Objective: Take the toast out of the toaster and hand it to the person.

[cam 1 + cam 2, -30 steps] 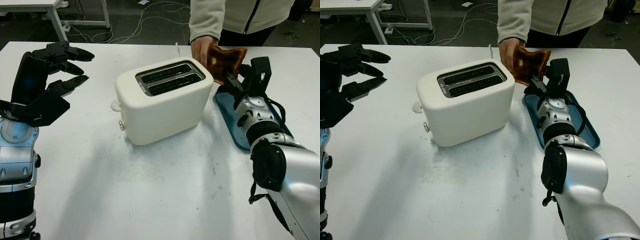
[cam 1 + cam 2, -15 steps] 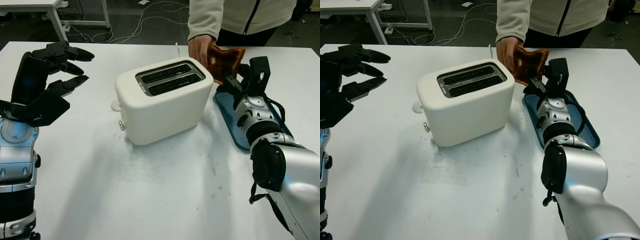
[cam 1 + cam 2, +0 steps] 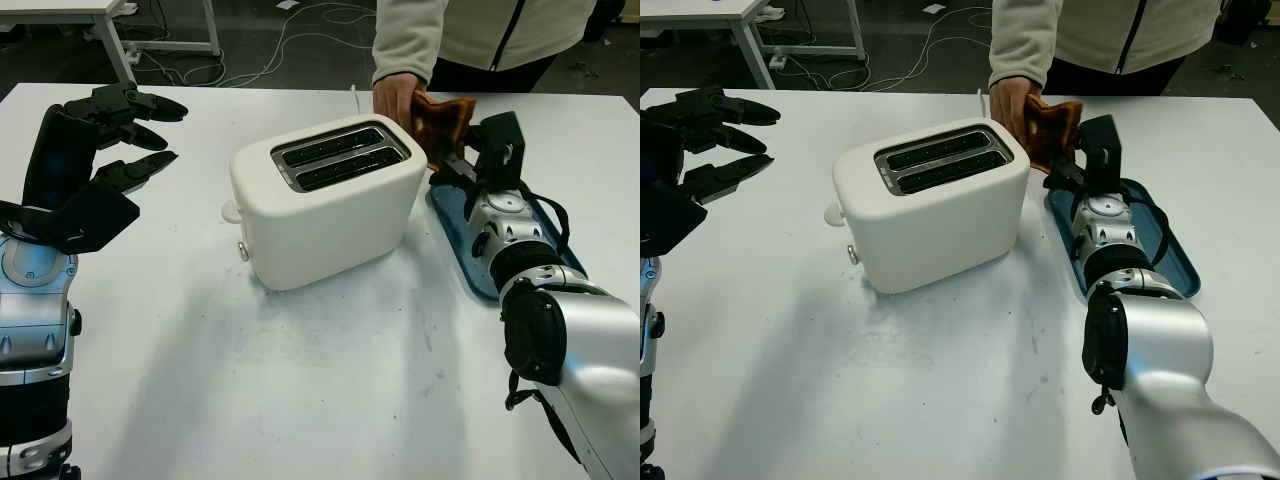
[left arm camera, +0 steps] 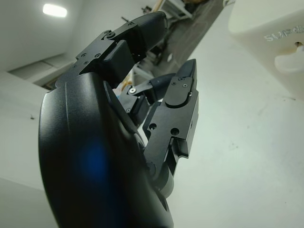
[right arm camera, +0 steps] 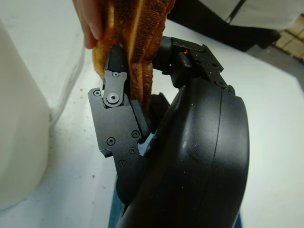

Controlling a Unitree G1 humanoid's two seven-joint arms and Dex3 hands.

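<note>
Head views, toaster: white, mid-table, both slots showing nothing inside.
Head views, toast: far right of the toaster, above the blue tray, pinched by the right hand and gripped by the person's hand.
Head views, left hand: raised at far left, released, holding nothing.
Left wrist view: left hand near the toaster's lever.
Right wrist view: black fingers clamp the toast's lower edge.

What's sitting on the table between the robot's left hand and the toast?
The white toaster, with both slots empty, stands between the open left hand and the toast, as the left eye view shows.
</note>
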